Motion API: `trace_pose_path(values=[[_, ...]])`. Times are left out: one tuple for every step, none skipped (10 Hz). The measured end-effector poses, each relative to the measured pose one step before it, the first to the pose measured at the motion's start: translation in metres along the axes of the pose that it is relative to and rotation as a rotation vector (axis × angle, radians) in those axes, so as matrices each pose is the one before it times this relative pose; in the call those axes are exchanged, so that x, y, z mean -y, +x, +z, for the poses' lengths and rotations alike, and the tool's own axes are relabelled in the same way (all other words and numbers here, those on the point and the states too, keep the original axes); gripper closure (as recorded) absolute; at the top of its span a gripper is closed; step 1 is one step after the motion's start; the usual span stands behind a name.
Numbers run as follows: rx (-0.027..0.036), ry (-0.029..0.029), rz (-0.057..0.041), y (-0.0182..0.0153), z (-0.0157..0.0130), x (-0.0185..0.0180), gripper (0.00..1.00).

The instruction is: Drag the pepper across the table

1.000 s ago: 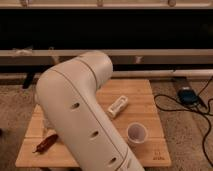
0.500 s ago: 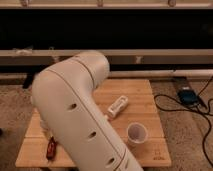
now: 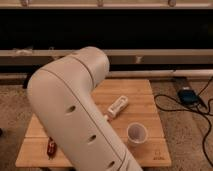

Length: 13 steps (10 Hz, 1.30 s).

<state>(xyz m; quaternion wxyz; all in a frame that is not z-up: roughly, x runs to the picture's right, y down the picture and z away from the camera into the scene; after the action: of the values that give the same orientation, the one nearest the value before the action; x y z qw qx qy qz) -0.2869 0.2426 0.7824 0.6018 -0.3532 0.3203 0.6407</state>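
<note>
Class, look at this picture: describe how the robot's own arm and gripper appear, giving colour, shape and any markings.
The arm is a thick, rounded, cream-white tube, bent at a smooth elbow, with three small dark oval holes along its side. No cables or printed markings show on it. The gripper lies hidden behind the arm, low at the table's left edge near the pepper, so its look cannot be described.

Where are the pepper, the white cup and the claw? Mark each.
pepper (image 3: 50,146), camera view, on its red body at the arm's left edge.
white cup (image 3: 136,134), camera view, on its inside below the rim.
claw, camera view: shut, hidden behind the white arm (image 3: 75,115), point on the arm's shell.
</note>
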Motion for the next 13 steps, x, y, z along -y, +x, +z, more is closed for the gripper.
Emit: trace_pose_path(values=[[0.02012,-0.00614,0.01375,-0.01226,-0.00693,0.00454,1.0],[0.01217,-0.00449,0.00599,-0.00954,-0.00467,0.00206,1.0],[0.01631,-0.00468,0.00564,-0.01631,-0.00625,0.00452,1.0],[0.01162,-0.00333,0.00836,-0.01192,-0.00402,0.00412,1.0],[0.01538,-0.00348,0.00932,-0.01408,-0.00384,0.00288,1.0],[0.01349,-0.00501,0.00704,-0.0114,-0.00328,0.0006,1.0],[0.01245,-0.01521,0.01272,-0.01462,-0.00514,0.00226,1.0],[0.00536,-0.01629,0.00872,-0.01091,-0.00378,0.00284,1.0],[0.0024,-0.0147,0.00123,-0.00611,-0.00261,-0.00017,1.0],[0.00168,-0.02389,-0.00482,-0.00872,-0.003,-0.00165,1.0],[0.00432,-0.02029,-0.00711,-0.00868,-0.00365,0.00006,1.0],[0.00486,-0.0183,-0.01287,-0.00738,-0.00343,-0.00022,1.0],[0.00676,-0.02336,-0.0245,-0.00826,-0.00499,-0.00219,0.96]])
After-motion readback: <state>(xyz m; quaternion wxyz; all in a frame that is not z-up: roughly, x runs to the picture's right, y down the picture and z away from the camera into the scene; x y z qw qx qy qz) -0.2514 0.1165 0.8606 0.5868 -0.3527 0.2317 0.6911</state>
